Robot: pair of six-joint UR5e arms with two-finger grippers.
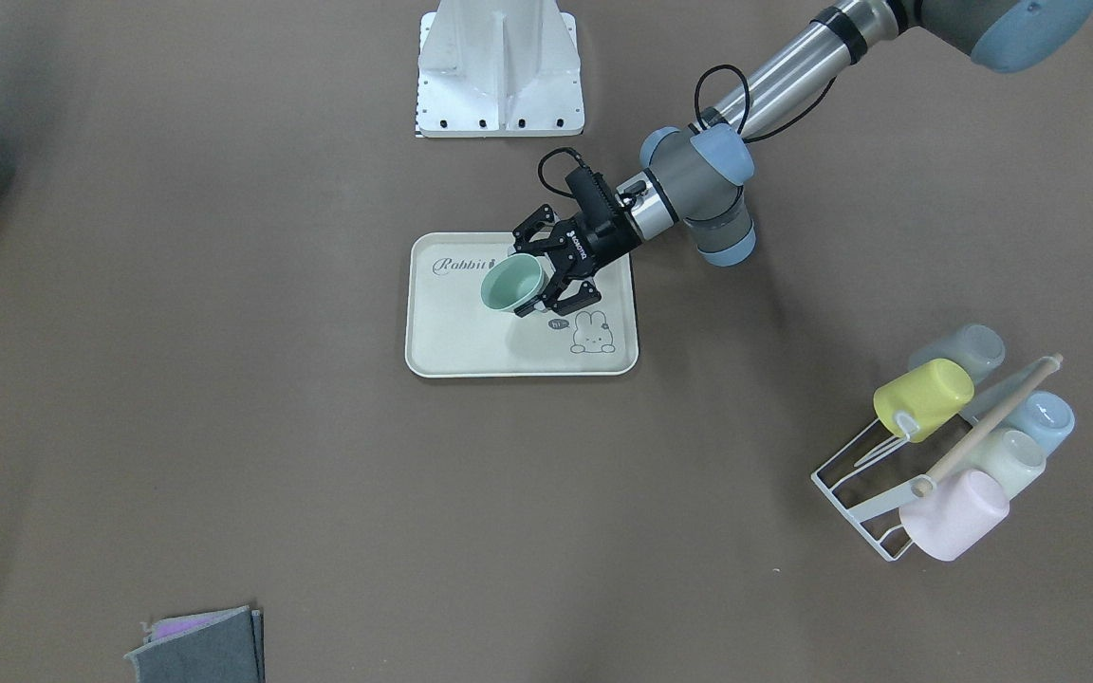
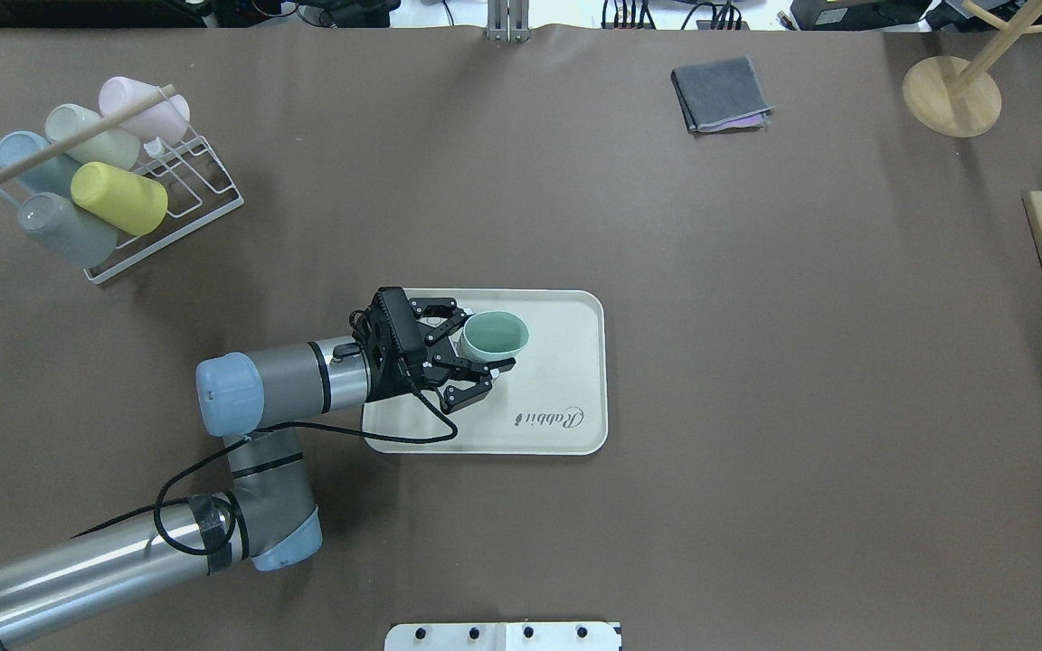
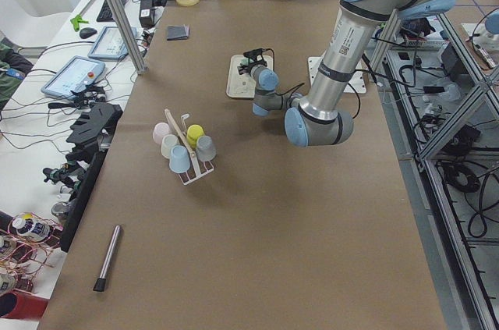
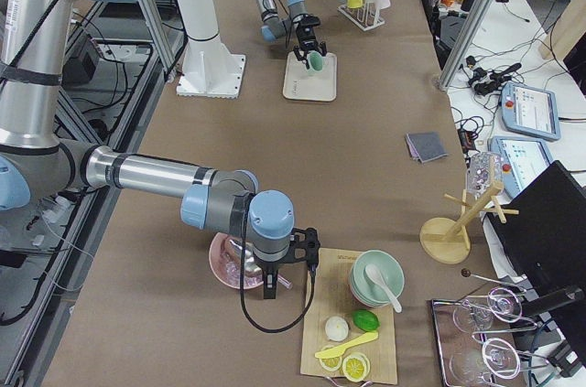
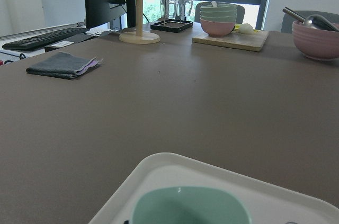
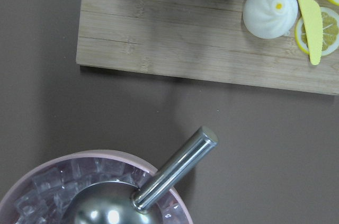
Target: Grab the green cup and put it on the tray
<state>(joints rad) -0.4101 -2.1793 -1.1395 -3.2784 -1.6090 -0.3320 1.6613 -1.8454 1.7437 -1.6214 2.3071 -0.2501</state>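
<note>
Sitting within left pincer (image 2: 487, 341) grip, green cup (image 2: 496, 333) over tray (image 2: 566, 384).

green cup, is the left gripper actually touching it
Touching. The overhead exterior view shows the left gripper clamped on opposite sides of the tilted green cup, with no gap visible.

Table (image 2: 756, 407) covering: uniform matt brown, unpatterned. Tray (image 2: 566, 312): cream, with grey "Rabbit" script and a small dark-outlined bunny drawing. Green cup (image 2: 496, 334): plain mint green, inside and out. Left gripper (image 2: 476, 348): black. Its arm (image 2: 304, 384): silver and grey, with pale blue joint caps. Rack (image 2: 182, 172): white wire, with a pale wooden rod (image 2: 78, 136). On it:
- yellow cup (image 2: 118, 197)
- pink cup (image 2: 146, 101)
- blue cup (image 2: 19, 154)
- grey cup (image 2: 64, 231)
- pale cup (image 2: 87, 134), apparently off-white; at this distance a faint green tint cannot be excluded.

Cloth (image 2: 722, 92): dark grey, purple edge showing.
</note>
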